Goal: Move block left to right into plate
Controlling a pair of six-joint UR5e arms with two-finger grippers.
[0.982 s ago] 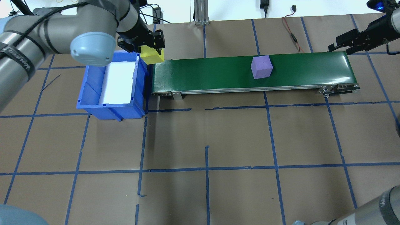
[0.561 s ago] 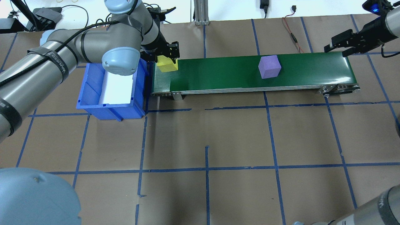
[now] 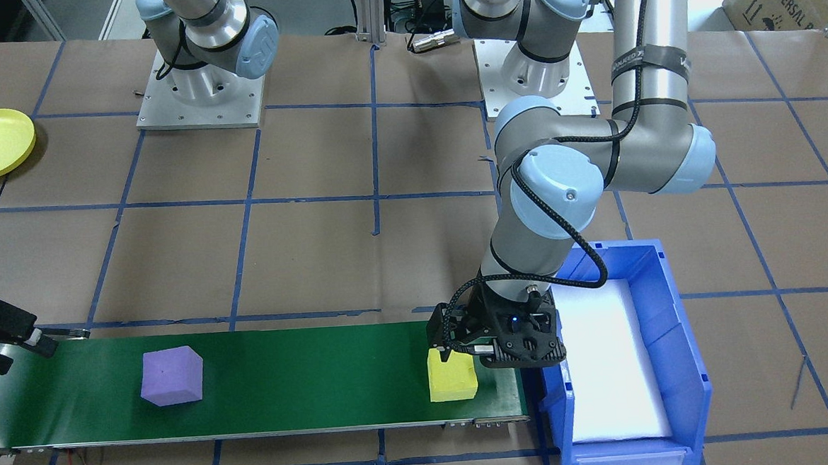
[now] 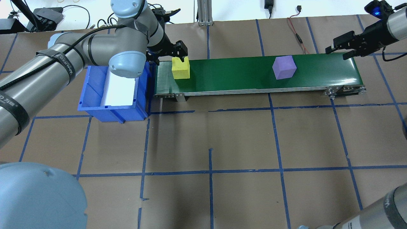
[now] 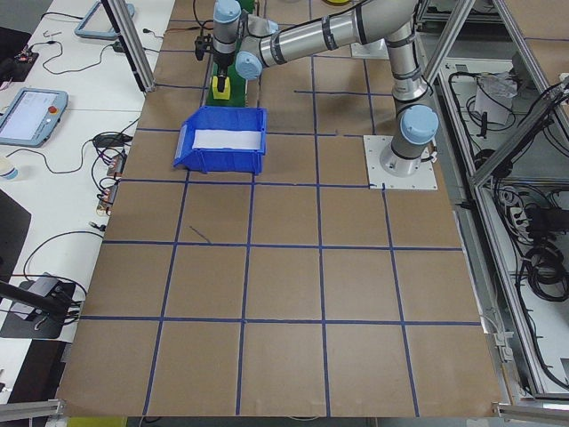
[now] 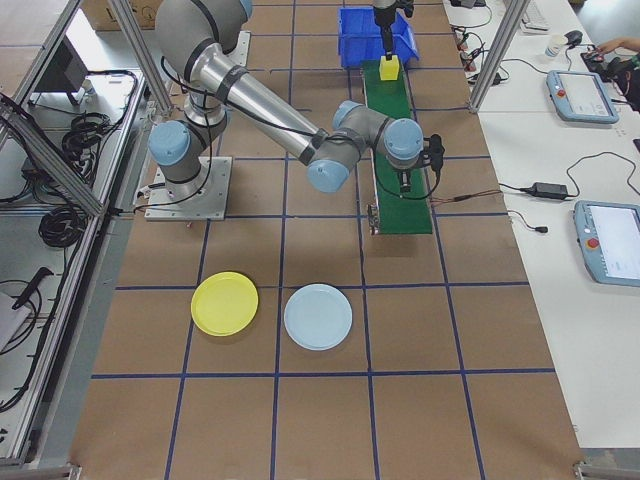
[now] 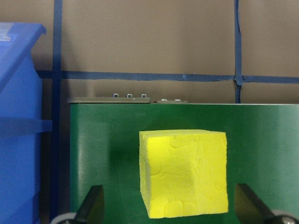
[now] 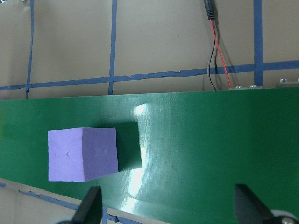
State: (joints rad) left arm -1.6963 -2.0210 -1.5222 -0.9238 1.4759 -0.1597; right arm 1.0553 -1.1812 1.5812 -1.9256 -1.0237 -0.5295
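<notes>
Since a second ago our left end effector (image 4: 180, 57) has set the yellow block (image 4: 180, 68) down, fingers spread; it looks light and soft, gripped by opposite flat faces.

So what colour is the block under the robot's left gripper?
The block is yellow, seen best in the left wrist view.

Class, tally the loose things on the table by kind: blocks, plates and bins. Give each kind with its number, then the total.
Blocks: 2 (yellow block, purple block)
Plates: 2 (yellow plate, light blue plate)
Bins: 1 (blue bin)
Total: 5
</notes>
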